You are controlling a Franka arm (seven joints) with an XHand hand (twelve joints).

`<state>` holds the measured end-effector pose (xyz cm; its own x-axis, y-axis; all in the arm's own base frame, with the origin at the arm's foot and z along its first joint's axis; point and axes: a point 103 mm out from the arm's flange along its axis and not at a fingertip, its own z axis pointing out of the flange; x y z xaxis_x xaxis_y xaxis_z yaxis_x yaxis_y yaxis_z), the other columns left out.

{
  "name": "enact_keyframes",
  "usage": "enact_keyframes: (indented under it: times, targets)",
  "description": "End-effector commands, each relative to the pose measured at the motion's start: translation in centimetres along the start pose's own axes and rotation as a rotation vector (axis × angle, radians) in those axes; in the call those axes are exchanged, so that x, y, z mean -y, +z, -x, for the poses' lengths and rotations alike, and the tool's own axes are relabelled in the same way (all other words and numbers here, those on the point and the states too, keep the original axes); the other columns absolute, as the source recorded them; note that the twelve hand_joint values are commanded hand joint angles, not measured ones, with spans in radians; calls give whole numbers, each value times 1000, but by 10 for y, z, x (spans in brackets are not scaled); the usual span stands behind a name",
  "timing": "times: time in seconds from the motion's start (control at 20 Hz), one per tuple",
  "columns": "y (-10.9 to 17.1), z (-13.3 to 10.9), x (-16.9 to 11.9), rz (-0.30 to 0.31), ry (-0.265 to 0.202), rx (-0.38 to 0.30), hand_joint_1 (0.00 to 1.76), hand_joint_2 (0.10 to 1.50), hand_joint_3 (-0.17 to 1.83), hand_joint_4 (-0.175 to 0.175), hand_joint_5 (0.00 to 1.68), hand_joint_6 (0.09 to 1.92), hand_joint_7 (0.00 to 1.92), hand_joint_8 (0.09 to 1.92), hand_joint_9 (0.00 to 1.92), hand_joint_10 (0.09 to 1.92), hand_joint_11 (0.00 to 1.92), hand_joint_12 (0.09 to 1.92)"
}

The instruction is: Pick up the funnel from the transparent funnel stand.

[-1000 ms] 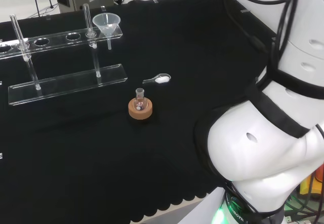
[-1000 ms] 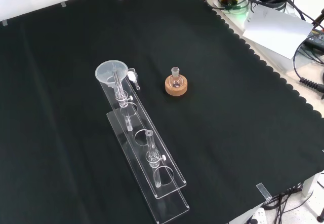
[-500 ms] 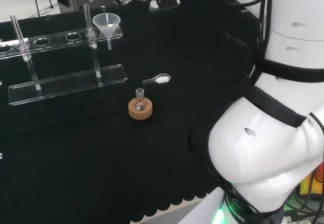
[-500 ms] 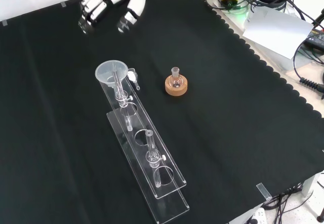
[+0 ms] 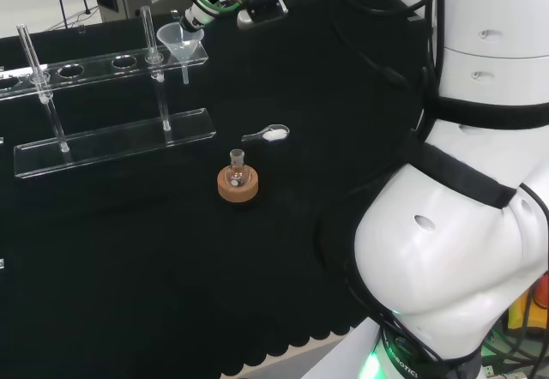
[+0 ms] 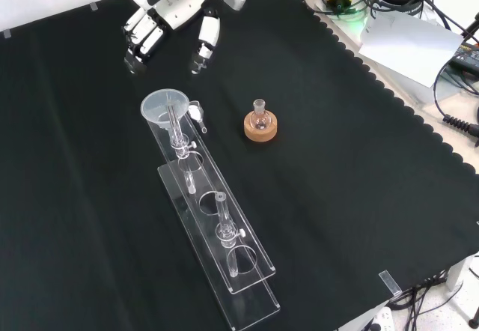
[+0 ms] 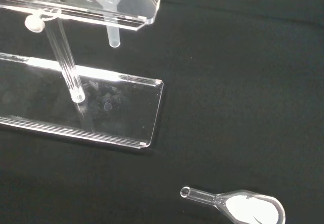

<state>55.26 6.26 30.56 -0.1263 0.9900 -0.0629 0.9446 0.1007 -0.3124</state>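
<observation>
Front view looks down on a bench covered with black cloth (image 6: pixel 352 196) whose right edge is scalloped; past that edge lie cables, a sheet of white paper and a grey floor. Near the cloth's top edge in this view the hand (image 6: pixel 166 10) hangs above the bench with its fingers (image 6: pixel 140 40) straight and spread, holding nothing, just short of the funnel (image 6: pixel 164 108). The clear funnel sits in the end hole of the transparent funnel stand (image 6: pixel 224 260), at the end nearest the hand; the stand runs from there toward the cloth's bottom edge. A small round flask (image 6: pixel 260 120) on a cork ring (image 6: pixel 260 131) stands to the right of the stand, well apart from it. A small glass scoop (image 6: pixel 196 111) lies just beside the funnel's end of the stand.

Head view shows the arm's big white links (image 5: pixel 463 250) at the right and a grey box on the floor beyond the cloth's far edge. The funnel there (image 5: pixel 182 43) sits at the stand's right end, with the hand's fingers just behind it.

Wrist view shows what the others barely do: white powder in the scoop's bowl (image 7: pixel 250 210), the funnel's stem (image 7: pixel 114 36) poking below the stand's upper shelf, and the base plate's (image 7: pixel 126 112) corner.

Readable writing shows on the arm's base in head view: "ROBOTI…".
</observation>
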Motion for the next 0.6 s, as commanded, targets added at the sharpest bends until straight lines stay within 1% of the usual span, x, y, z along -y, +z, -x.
enact_keyframes:
  times: [0.05,0.2,0.35,0.5,0.6]
  targets:
    - [-1,-21,-12,-79,-8,46,424,887,243,-30,218,87,58,701,253,750,83,1434]
    - [-1,-24,-17,-124,-19,51,393,819,247,-39,192,87,24,740,226,805,110,1476]
    - [0,-27,-22,-167,-29,74,404,777,241,-47,134,87,3,716,217,831,161,1505]
    - [2,-30,-28,-193,-35,97,445,759,239,-51,109,87,0,676,211,844,185,1510]
    - [2,-31,-32,-198,-40,106,468,755,241,-51,104,87,0,635,197,849,193,1510]
